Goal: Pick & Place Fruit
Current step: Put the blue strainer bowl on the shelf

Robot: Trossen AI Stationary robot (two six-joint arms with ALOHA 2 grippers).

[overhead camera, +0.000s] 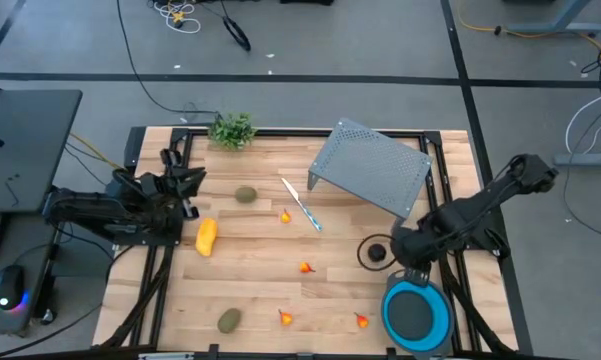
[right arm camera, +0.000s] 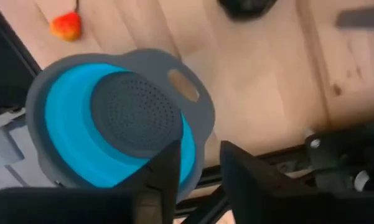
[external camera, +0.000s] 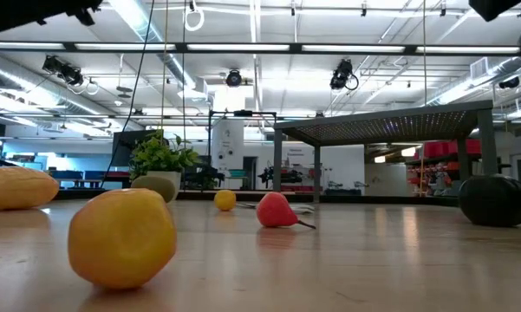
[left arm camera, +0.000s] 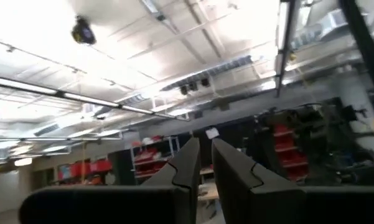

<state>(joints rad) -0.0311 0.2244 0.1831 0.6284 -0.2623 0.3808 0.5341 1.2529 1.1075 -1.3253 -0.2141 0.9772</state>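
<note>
The fruit lies scattered on the wooden table (overhead camera: 260,290): a yellow oblong one (overhead camera: 207,237), two olive ovals (overhead camera: 245,195) (overhead camera: 228,320), a dark round one (overhead camera: 377,252) and several tiny orange-red ones (overhead camera: 305,267). My right gripper (right arm camera: 199,149) hangs open over the blue colander (right arm camera: 121,118) at the near right and points down, with nothing between its fingers. At the table's left edge my left gripper (left arm camera: 202,149) points up into the room. Its fingers stand a narrow gap apart and hold nothing.
A grey perforated shelf (overhead camera: 370,165) stands at the far right, and a blue-handled knife (overhead camera: 302,205) lies beside it. A leafy green sprig (overhead camera: 232,130) sits at the far edge. Bare wood lies between the scattered pieces.
</note>
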